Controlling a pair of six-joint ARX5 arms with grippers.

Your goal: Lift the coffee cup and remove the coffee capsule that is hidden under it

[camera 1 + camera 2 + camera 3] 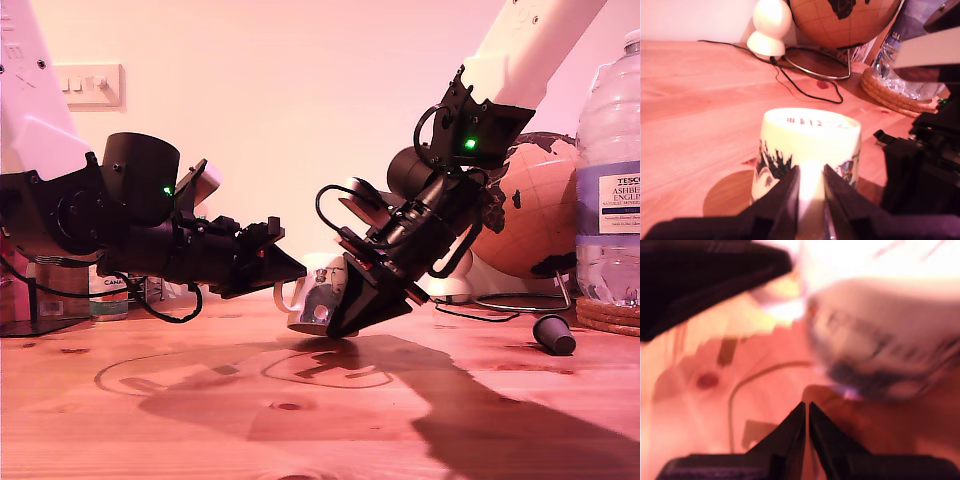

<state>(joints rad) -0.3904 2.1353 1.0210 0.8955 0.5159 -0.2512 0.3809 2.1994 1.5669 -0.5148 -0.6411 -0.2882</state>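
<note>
1. While the wooden table (300,420) is filling the lower half of the exterior view, two arms are leaning in over it from the upper left and upper right of that frame.
2. A globe (540,210) and a water bottle (610,190) are standing at the exterior view's right edge, the bottle sitting on a cork coaster (610,315).
3. My second gripper (345,325) is pointing down at the table in the centre of the exterior view, just in front of the cup; its jaws are pressing almost together with nothing between them (806,407).
4. My first gripper (295,270) is reaching in from the exterior view's left, its jaws sitting narrow and pinching the white loop handle (811,172).
5. The coffee cup (322,290) is sitting upside down, base upward, in the centre of the exterior view; I cannot tell whether it is touching the table.
6. The coffee capsule (553,335) is lying uncovered on the table at the exterior view's lower right, well apart from the cup and near the coaster.
</note>
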